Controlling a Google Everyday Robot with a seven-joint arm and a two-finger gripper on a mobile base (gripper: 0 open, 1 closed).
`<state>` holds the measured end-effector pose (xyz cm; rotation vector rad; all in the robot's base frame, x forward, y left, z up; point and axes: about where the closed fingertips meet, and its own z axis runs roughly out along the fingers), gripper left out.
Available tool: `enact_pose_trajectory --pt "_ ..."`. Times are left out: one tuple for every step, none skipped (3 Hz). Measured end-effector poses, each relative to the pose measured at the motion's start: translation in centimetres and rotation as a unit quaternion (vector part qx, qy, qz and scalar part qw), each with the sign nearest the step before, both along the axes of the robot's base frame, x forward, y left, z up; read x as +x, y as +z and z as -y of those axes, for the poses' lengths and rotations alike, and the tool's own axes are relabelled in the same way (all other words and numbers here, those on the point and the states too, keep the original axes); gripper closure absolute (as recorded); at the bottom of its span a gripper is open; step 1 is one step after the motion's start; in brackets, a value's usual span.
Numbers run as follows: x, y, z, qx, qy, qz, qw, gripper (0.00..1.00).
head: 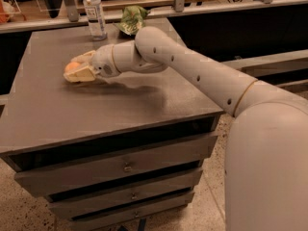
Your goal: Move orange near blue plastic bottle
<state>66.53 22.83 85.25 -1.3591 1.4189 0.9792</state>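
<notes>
One orange (70, 66) against end effector (75, 70), left tabletop (96, 117)

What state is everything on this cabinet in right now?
orange: left on the cabinet top, tool around it.
tool: low at the orange, apart from the bottle.
blue plastic bottle: upright, capped, at the back edge.
green bag: crumpled, beside the bottle.
drawers: shut.

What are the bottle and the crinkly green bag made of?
The blue plastic bottle looks like clear, shiny plastic: you can see through it. The green bag looks like thin, wrinkly plastic film, though that's a guess. The gripper, pale hard plastic by its look, sits at the orange.
</notes>
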Motion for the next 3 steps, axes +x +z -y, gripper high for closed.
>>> enact_pose_trajectory --pt "0.5 0.9 1.9 -0.005 -0.022 0.015 0.9996 0.88" --pt "2.3 2.9 5.7 0.001 -0.093 0.05 0.9944 1.0" --pt "3.9 4.5 9.6 -0.006 -0.177 0.085 0.9806 1.0"
